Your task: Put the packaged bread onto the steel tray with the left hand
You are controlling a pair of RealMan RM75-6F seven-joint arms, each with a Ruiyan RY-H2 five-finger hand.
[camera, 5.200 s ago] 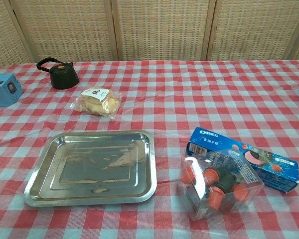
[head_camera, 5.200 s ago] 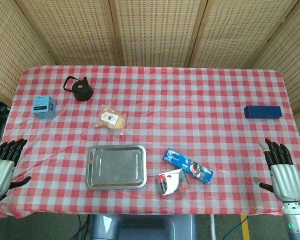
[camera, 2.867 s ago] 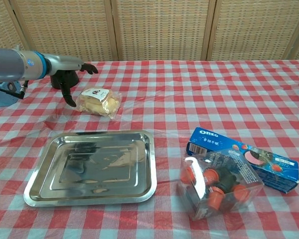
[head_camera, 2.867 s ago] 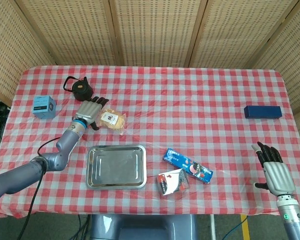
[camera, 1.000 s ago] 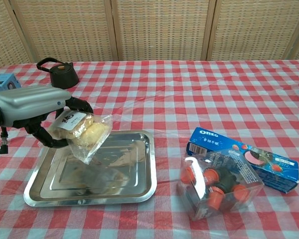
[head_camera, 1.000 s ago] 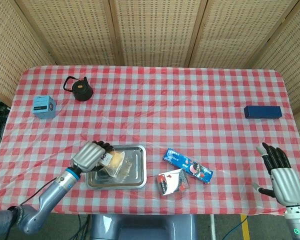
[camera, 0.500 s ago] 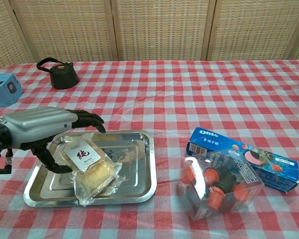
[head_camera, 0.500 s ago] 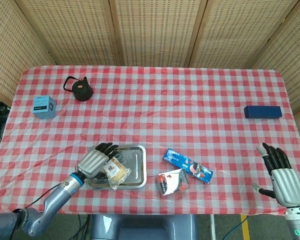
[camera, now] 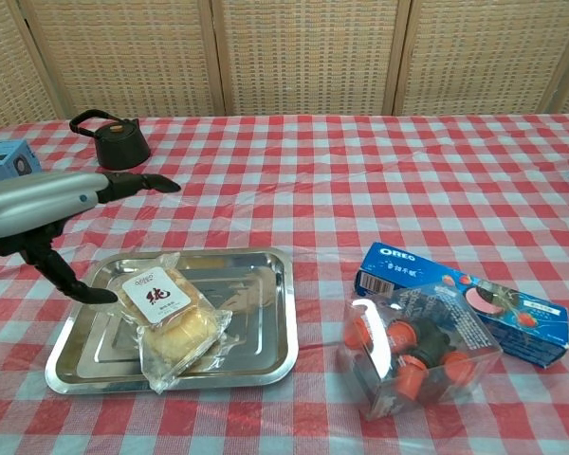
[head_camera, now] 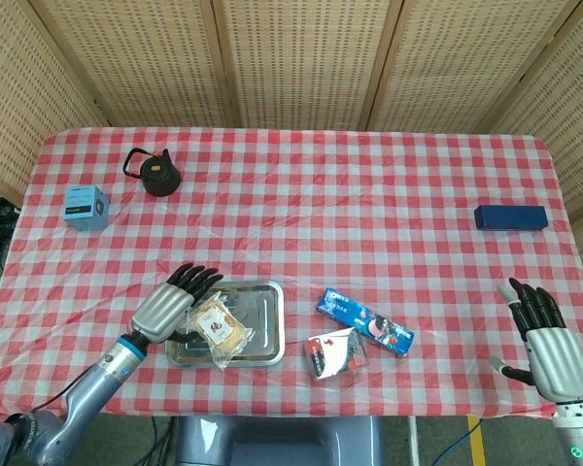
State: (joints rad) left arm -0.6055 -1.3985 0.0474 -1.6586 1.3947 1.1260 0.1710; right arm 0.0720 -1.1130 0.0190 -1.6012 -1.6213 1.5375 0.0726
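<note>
Head view shows the checked tabletop [head_camera: 369,214] stretching ahead of me. Just right of my left robot hand [head_camera: 165,309] lies the steel tray [head_camera: 262,320], and the packaged bread [head_camera: 219,330] rests on it, its wrapper lapping over the tray's near rim. My left robot hand hangs open beside the tray's left edge, fingers spread, holding nothing. My right robot hand [head_camera: 549,345], well apart at the tabletop's other end, is likewise spread and empty.

Both hands [head_camera: 171,309] [head_camera: 549,347] open-fingered, empty
</note>
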